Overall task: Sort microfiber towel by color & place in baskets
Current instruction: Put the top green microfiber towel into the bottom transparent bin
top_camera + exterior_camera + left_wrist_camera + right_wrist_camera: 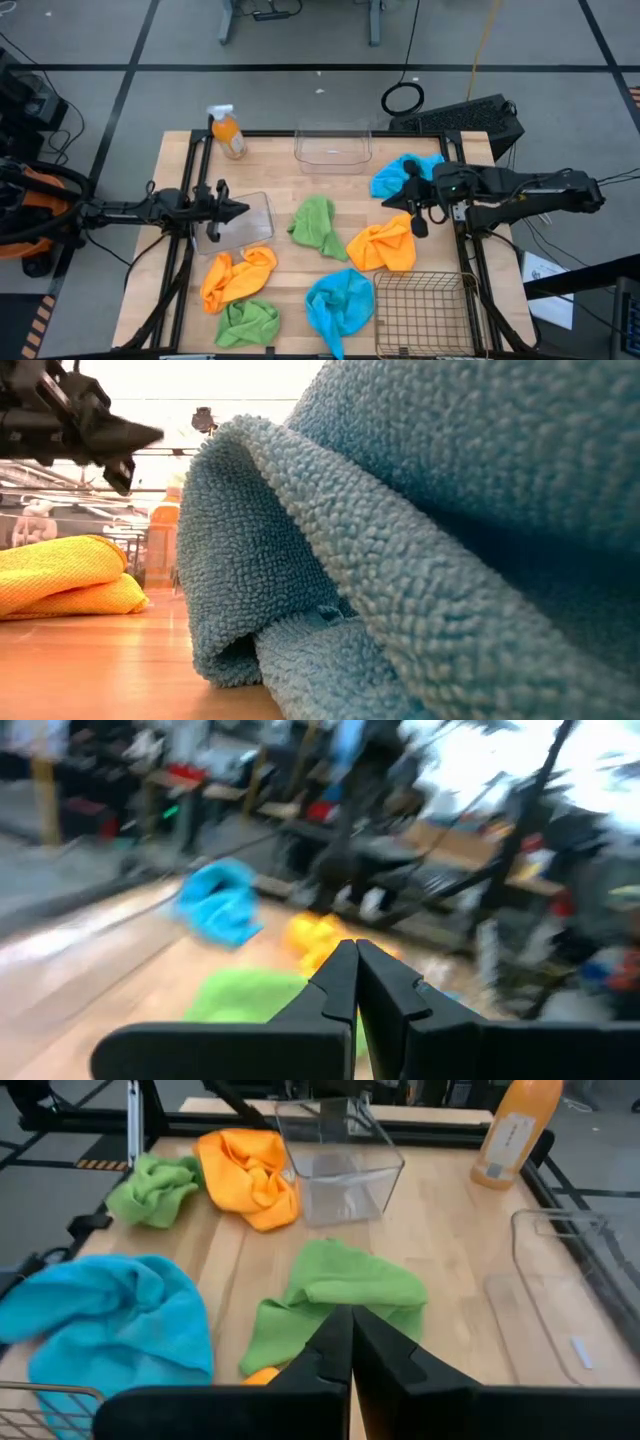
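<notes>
Six towels lie loose on the table. In the high view a blue towel and an orange towel sit on the right, and a green towel in the middle. A second orange towel, green towel and blue towel lie toward the near edge. My left gripper is shut, raised over a clear tub. My right gripper is shut, hovering between the far blue towel and the right orange towel.
A second clear tub stands at the far edge, with an orange spray bottle at the far left. The wire basket sits at the near right corner. In the low view the near blue towel blocks most of the table.
</notes>
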`<state>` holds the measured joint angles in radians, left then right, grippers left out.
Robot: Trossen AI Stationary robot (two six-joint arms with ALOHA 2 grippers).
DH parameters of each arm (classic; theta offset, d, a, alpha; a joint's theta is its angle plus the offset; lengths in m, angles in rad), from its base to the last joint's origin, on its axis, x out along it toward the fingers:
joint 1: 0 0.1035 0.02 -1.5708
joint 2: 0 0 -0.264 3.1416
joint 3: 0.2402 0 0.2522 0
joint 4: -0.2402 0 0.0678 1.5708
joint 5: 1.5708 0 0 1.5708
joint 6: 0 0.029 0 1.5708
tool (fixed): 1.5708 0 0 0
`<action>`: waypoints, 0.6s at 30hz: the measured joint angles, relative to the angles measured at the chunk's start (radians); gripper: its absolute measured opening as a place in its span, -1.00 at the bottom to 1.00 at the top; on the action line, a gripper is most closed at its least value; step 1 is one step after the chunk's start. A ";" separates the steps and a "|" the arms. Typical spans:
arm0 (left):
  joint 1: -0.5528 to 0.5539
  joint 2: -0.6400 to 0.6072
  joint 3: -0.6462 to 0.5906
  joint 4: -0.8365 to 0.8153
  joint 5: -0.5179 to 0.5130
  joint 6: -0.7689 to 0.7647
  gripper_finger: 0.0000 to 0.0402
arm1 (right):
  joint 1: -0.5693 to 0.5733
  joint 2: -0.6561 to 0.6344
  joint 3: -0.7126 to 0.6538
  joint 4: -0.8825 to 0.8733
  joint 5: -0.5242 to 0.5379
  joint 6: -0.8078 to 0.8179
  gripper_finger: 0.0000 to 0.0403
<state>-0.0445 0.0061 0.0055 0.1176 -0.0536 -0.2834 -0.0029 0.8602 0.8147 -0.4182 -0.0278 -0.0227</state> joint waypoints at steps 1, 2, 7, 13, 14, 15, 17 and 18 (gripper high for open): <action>-0.007 0.000 0.003 0.022 0.014 0.002 -0.95 | 0.000 -0.001 -0.026 0.027 0.000 0.003 -1.00; -0.014 0.000 0.007 0.028 0.021 0.009 -0.95 | 0.000 -0.001 -0.051 0.058 0.000 0.007 -1.00; -0.030 0.003 0.089 0.063 0.022 0.078 -0.95 | 0.000 -0.001 -0.176 0.183 0.000 0.029 -1.00; -0.030 0.068 0.213 0.056 -0.005 0.082 -0.95 | 0.000 -0.001 -0.255 0.251 0.000 0.045 -1.00; -0.030 0.090 0.234 0.055 -0.012 0.085 -0.95 | 0.000 -0.001 -0.259 0.253 0.000 0.045 -1.00; -0.029 0.115 0.257 0.051 -0.015 0.094 -0.95 | 0.000 -0.001 -0.265 0.258 0.000 0.045 -1.00; -0.029 0.168 0.306 0.052 -0.015 0.132 -0.95 | 0.001 -0.001 -0.278 0.280 -0.004 0.050 -1.00; -0.029 0.196 0.333 0.056 -0.015 0.136 -0.95 | 0.004 -0.001 -0.283 0.289 -0.004 0.059 -1.00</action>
<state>-0.0734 0.2020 0.3387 0.1740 -0.0685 -0.1477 0.0012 0.8593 0.5315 -0.1296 -0.0315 0.0360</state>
